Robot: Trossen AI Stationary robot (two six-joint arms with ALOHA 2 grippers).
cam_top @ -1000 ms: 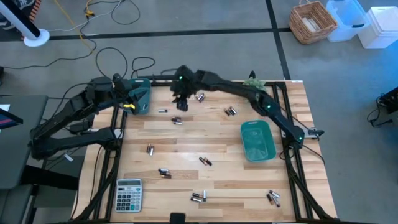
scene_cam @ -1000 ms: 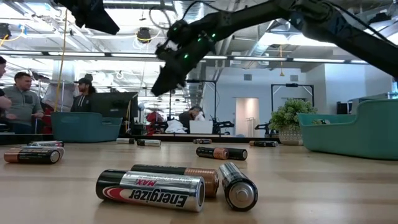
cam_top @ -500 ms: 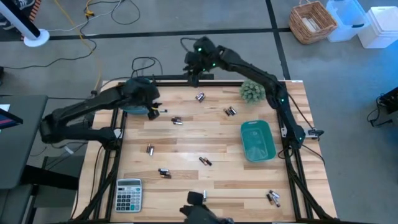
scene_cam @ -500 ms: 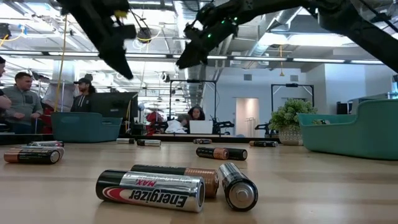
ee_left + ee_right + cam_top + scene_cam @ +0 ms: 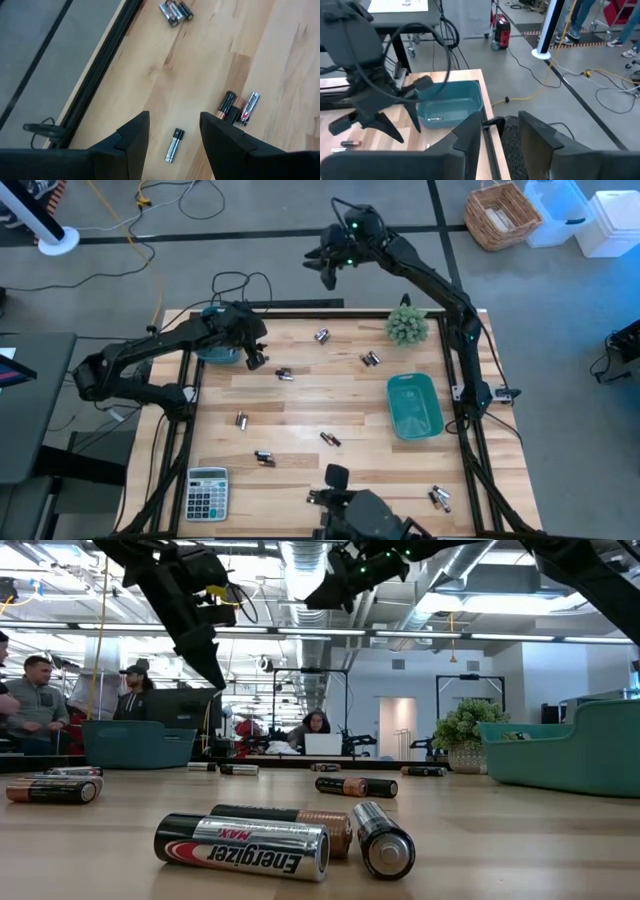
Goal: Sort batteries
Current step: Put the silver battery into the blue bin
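Batteries [image 5: 285, 374], most scattered loose across the table [image 5: 300, 415]: your left gripper [image 5: 172, 135] hovers with fingers apart, empty, over a single one [image 5: 172, 145], so next lower and close; right gripper [image 5: 497, 132] waits off-table, fingers apart.

You get bright, even light from ceiling strips above the table [image 5: 300, 405]; nearest batteries [image 5: 285, 840] sharp, room behind them soft.

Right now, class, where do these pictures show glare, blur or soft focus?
Low view: front batteries sharp, room behind soft, ceiling lights glaring. Left wrist view: the fingers blurred, small battery on the table fairly clear. High view: even light.
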